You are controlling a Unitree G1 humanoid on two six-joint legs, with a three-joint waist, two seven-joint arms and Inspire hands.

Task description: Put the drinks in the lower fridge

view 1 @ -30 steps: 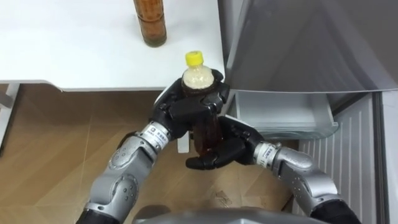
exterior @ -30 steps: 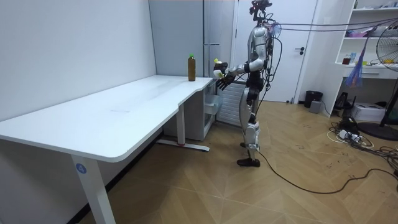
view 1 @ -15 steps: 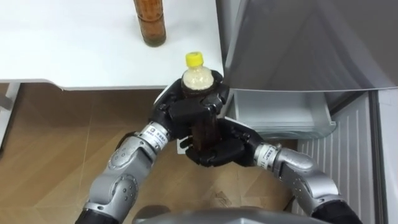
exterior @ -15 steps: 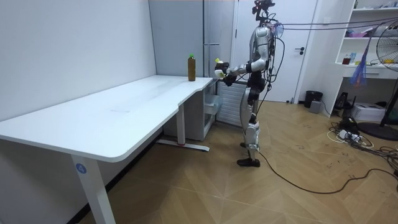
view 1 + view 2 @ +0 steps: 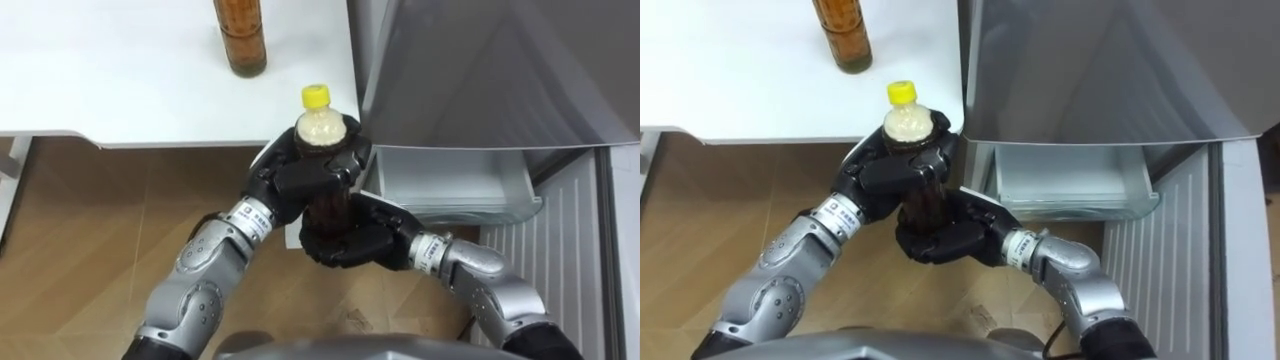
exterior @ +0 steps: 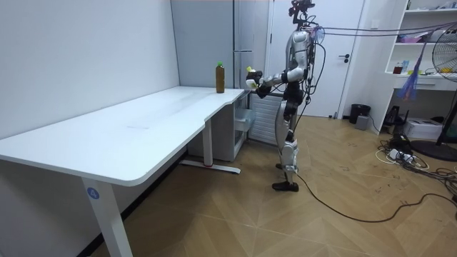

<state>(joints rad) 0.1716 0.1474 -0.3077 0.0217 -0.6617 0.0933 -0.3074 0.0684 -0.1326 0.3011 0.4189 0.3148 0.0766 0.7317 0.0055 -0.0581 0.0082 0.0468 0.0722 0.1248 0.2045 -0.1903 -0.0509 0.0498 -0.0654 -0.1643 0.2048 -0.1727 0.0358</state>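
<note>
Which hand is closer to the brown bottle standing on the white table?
Left. The left hand grips the yellow-capped bottle high up, near the table edge; the right hand clasps its base, farther from the brown bottle.

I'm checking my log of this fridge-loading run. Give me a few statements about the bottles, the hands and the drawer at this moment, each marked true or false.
1. The left hand and the right hand both grip the yellow-capped bottle. True.
2. The other bottle lies on its side on the floor. False: it stands upright on the white table.
3. The yellow-capped bottle is already in the fridge drawer. False: it is held upright in front of the robot, by the table's edge, to the left of the drawer.
4. The fridge drawer is pulled out. True.
</note>
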